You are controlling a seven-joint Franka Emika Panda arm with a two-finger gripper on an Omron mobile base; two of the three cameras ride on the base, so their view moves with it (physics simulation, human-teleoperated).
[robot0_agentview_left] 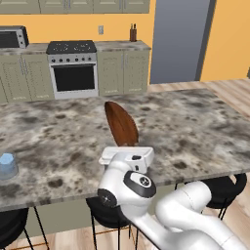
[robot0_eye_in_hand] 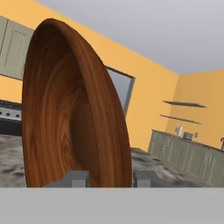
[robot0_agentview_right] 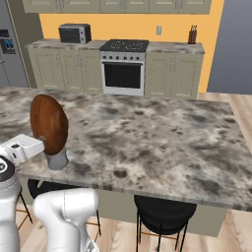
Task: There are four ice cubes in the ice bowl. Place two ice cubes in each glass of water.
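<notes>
Jaws pinch the glossy reddish-brown wooden bowl (robot0_agentview_right: 48, 124) by its rim, tipped on edge over the grey-blue tumbler (robot0_agentview_right: 57, 159) at six o'clock; pouring likely needs a controlled tilt.

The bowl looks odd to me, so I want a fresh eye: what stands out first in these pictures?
The wooden bowl stands on edge, its rim clamped by the shut gripper at the counter's near edge. In the right base view it hangs right over a glass. Another glass sits far to the left.
</notes>
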